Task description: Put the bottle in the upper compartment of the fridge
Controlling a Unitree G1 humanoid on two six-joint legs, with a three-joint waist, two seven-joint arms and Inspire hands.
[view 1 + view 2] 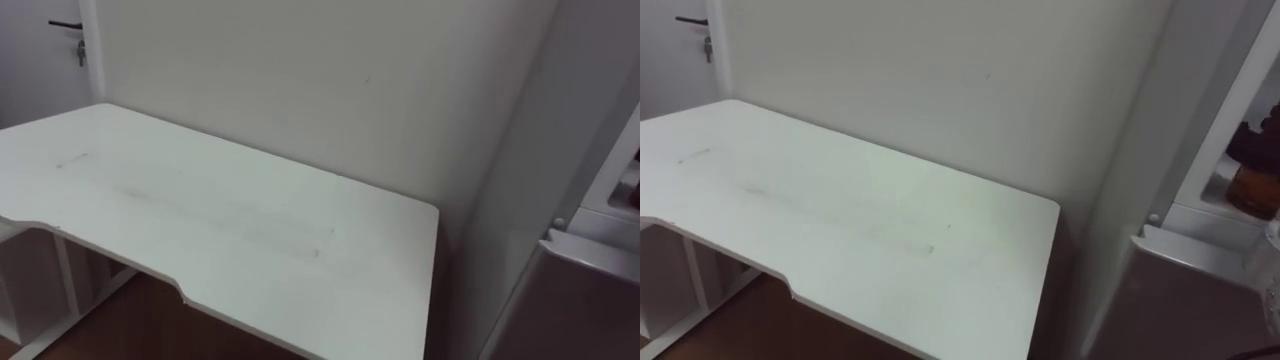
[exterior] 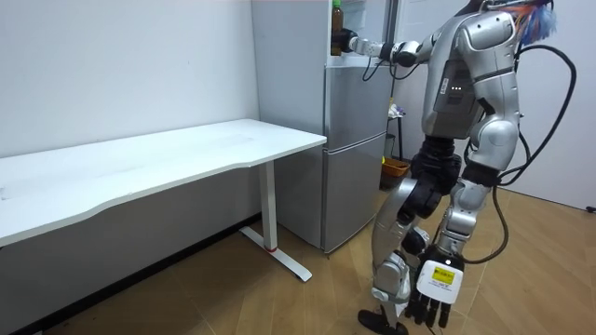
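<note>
1. Bottle (image 2: pixel 337 26), room view: it stands upright at the open upper part of the grey fridge (image 2: pixel 354 140), and its green cap is near the picture's top edge. The right hand (image 2: pixel 350 43) is at its lower part. The fingers are small and dark there, but they are too nearly shut to be round the bottle.
2. In the same view, the robot stands just before the fridge on a brown wooden floor (image 2: pixel 540 270). The left hand (image 2: pixel 436 294) hangs low beside the leg, with its fingers loose and pointing down. The lower door of the fridge is closed, smooth and metallic. The white bench (image 2: pixel 140 167) stands along a pale wall beside the fridge, on thin white legs. Its far end is cut off at the room view's left edge.
3. Left eye view: the bench top is matte white with faint grey smears, and its front edge has a curved step. A dark door handle (image 1: pixel 65 25) shows in the upper left corner. The fridge is cut off at the right edge, so only its grey side and a little of the white inside can be seen.
4. Right eye view: inside the open fridge an amber shape (image 1: pixel 1248 192) sits under a dark one, and both are cut by the right edge. I cannot tell what they are.
</note>
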